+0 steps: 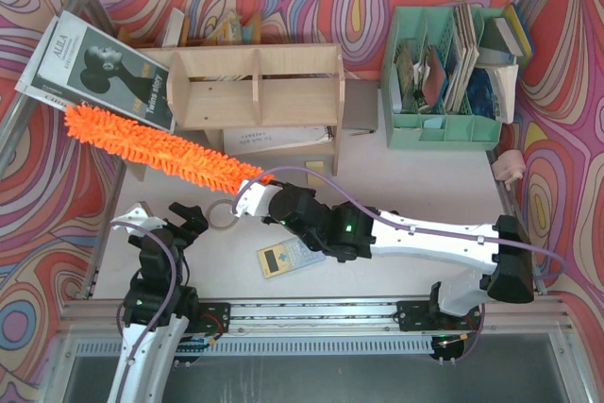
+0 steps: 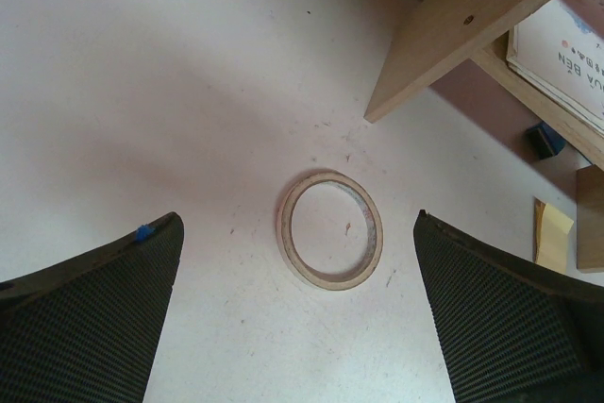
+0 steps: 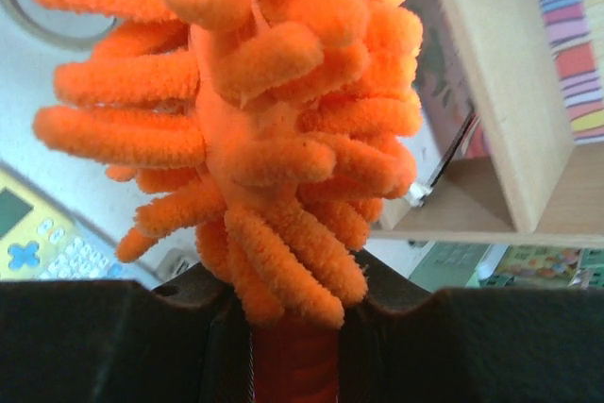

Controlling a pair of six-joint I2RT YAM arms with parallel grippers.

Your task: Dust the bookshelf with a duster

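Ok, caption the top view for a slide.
Right fingers grip the orange duster, slanted past the left end of the bookshelf; left fingers open beside a tape ring.

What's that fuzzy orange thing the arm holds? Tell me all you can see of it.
A duster: a long head of bright orange, fluffy, finger-like strands, seemingly microfibre, on a thin orange handle. The right gripper is shut on the handle just below the head. The head slants across the left end of the bookshelf, tip far left; whether it touches the wood is unclear.
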